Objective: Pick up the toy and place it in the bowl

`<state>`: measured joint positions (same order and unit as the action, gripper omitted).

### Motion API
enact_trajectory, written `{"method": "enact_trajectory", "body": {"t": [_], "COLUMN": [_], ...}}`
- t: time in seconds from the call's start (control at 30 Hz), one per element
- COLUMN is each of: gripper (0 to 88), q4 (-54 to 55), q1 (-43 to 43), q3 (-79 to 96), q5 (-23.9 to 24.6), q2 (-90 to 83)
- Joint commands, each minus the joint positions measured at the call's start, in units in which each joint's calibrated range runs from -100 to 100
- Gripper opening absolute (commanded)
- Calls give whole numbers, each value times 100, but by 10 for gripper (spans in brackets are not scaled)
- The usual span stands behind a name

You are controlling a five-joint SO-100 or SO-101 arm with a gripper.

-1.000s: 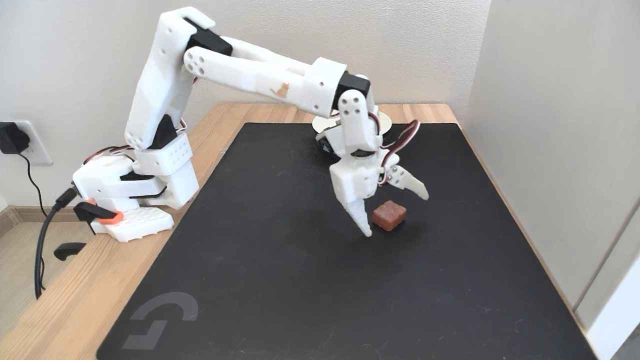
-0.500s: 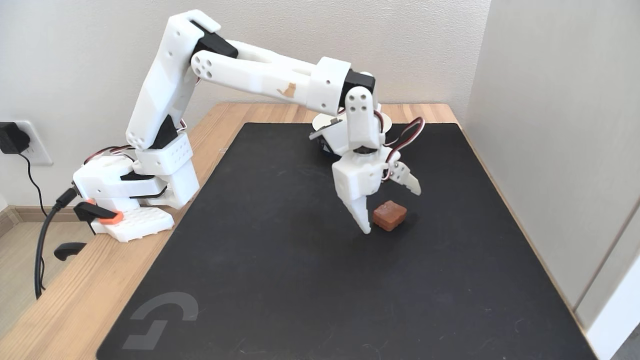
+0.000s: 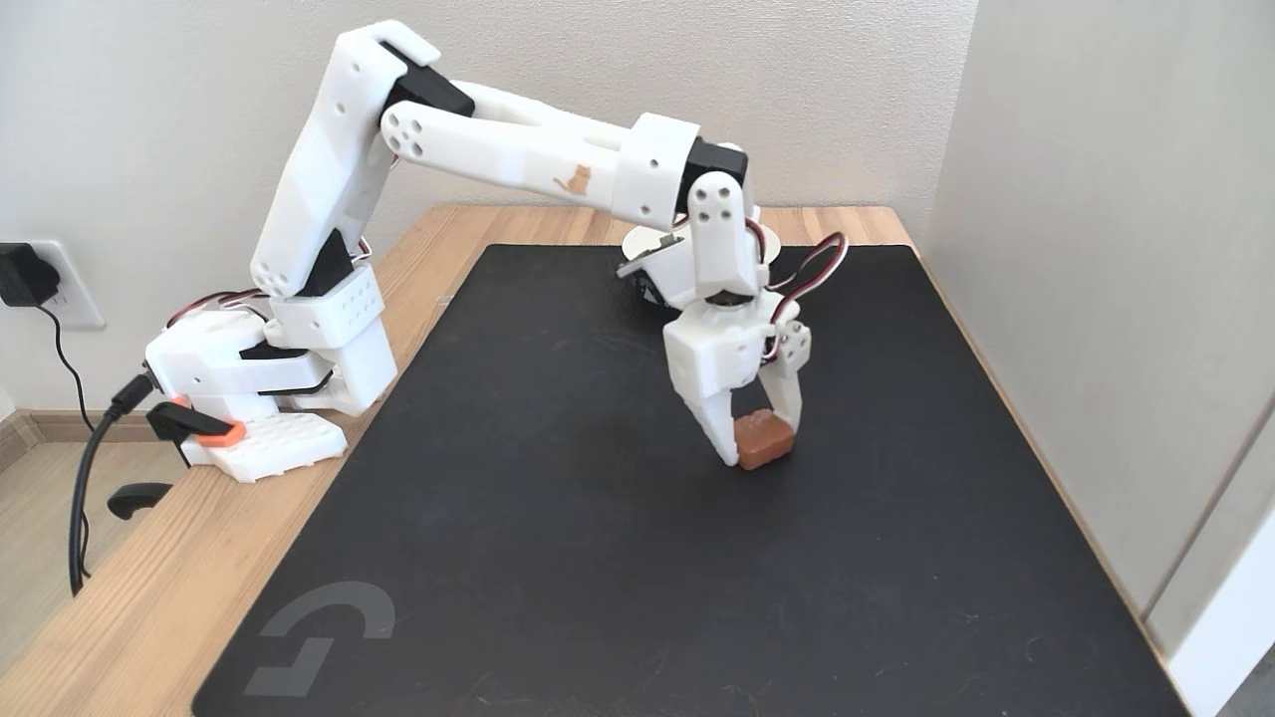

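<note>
End effector clamped on toy, toy between fingers, on black mat

Single fixed view, raised at the black mat's front edge, angled down toward the back wall

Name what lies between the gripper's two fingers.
In the fixed view, the toy sits between the fingers of the gripper, low against the black mat.

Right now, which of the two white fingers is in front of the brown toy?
The one on the left in the fixed view, overlapping the toy. The other finger stands behind it.
</note>
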<state>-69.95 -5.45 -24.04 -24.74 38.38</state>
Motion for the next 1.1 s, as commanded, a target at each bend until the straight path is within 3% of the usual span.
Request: {"method": "enact_trajectory", "body": {"t": [0.0,0.23,0.4,0.57,0.77,0.97,1.07], "gripper": [30,29,19,19,19,20,20], "q4": [127,415,652,652,669,1872,3091], "q1": [22,106,298,876,2214,3151,3636], "q3": [2,-97,-169,237,597,2193,3698], "q5": [10,15,532,970,1597,2197,2500], "q2": [59,-91,-808,-1700,-3509,-4568,-4826]}}
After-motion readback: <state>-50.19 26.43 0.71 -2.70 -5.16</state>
